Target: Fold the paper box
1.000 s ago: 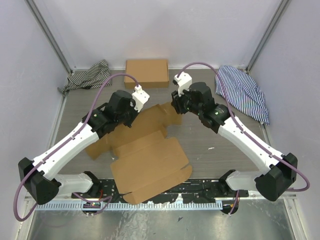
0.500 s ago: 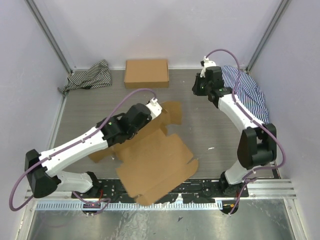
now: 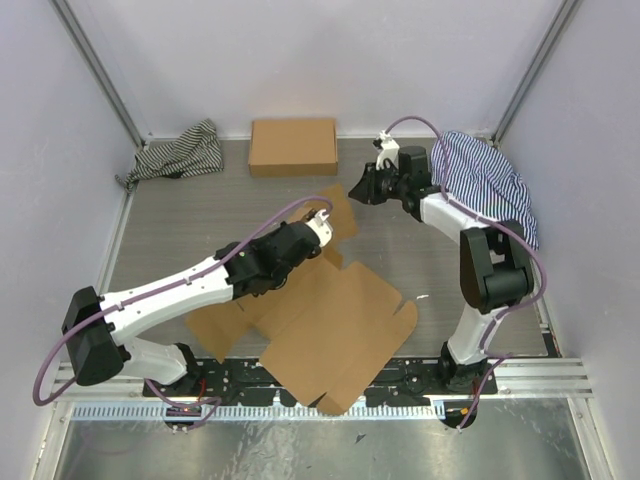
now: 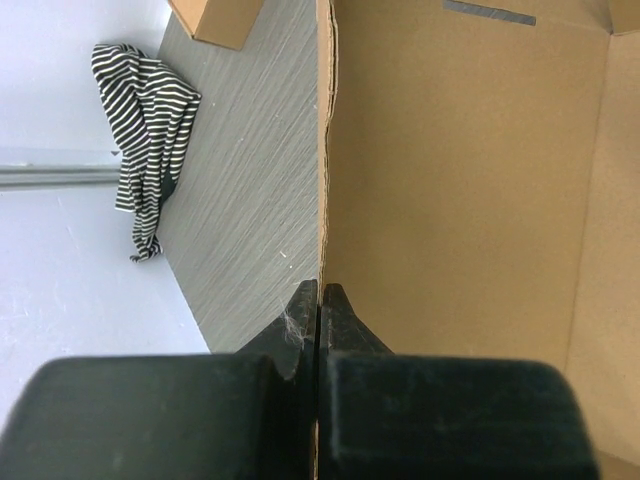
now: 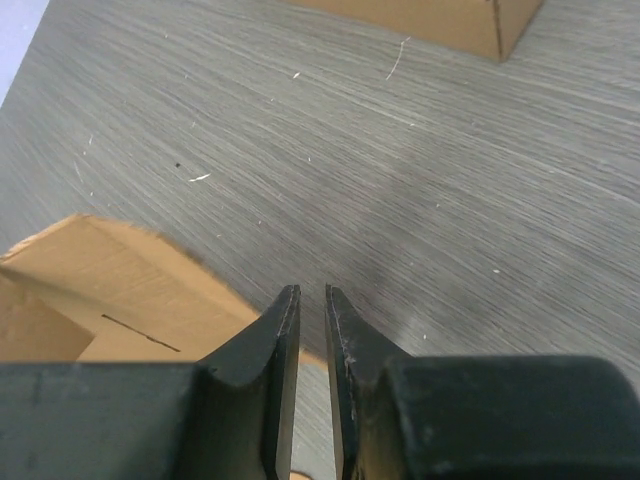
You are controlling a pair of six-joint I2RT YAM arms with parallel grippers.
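Observation:
The paper box (image 3: pixel 335 325) is a flat brown die-cut sheet lying unfolded near the front of the table, its far flap (image 3: pixel 340 215) raised. My left gripper (image 3: pixel 318 228) is shut on that flap's edge; in the left wrist view (image 4: pixel 320 292) the cardboard (image 4: pixel 470 180) runs straight between the closed jaws. My right gripper (image 3: pixel 364 190) hangs just to the right of the flap, apart from it. In the right wrist view (image 5: pixel 308 292) its jaws stand a narrow gap apart with nothing between them, above a corner of the sheet (image 5: pixel 110 290).
A ready-formed brown box (image 3: pixel 293 146) stands at the back wall and shows in both wrist views (image 4: pixel 215 15) (image 5: pixel 440 20). A dark striped cloth (image 3: pixel 180 150) (image 4: pixel 145 130) lies at the back left. A blue striped cloth (image 3: pixel 490 180) lies at the back right.
My left gripper has dragged and turned the sheet toward the right front. My right gripper left the far flap, swung to the back right, then came part way back.

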